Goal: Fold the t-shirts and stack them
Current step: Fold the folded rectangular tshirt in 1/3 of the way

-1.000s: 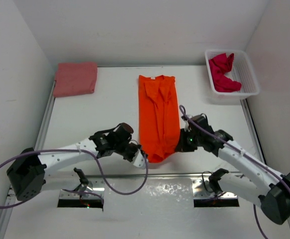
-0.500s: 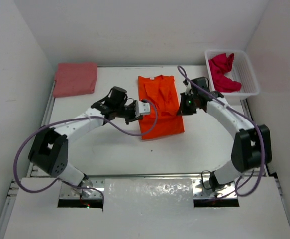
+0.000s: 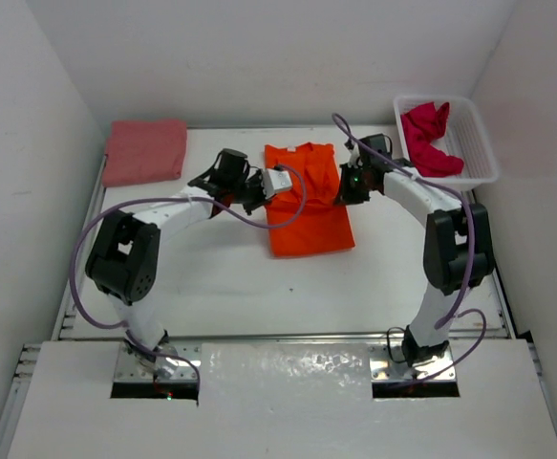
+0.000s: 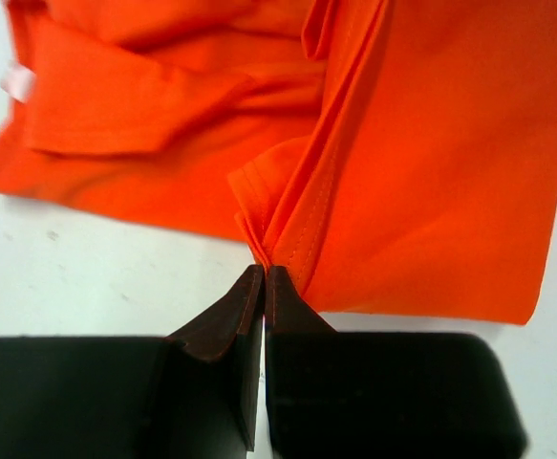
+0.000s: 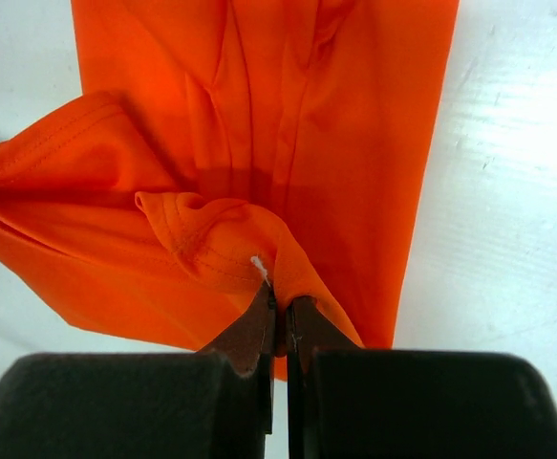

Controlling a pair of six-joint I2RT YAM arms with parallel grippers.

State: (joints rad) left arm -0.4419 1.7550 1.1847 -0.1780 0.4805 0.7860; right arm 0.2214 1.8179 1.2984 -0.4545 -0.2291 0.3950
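You've got a plain bright orange shirt [image 3: 307,210], stitching the same orange. The pink shirt [image 3: 144,151] is plain dusty salmon and the red shirt [image 3: 429,142] deep crimson. White mesh basket [image 3: 471,143], white table [image 3: 211,277]. The arms [image 3: 414,196] are white with black joints, the cables [image 3: 74,287] purple.

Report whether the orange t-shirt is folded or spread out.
Partly folded: the orange t-shirt lies doubled over itself, with the left gripper and right gripper each shut on a bunched edge.
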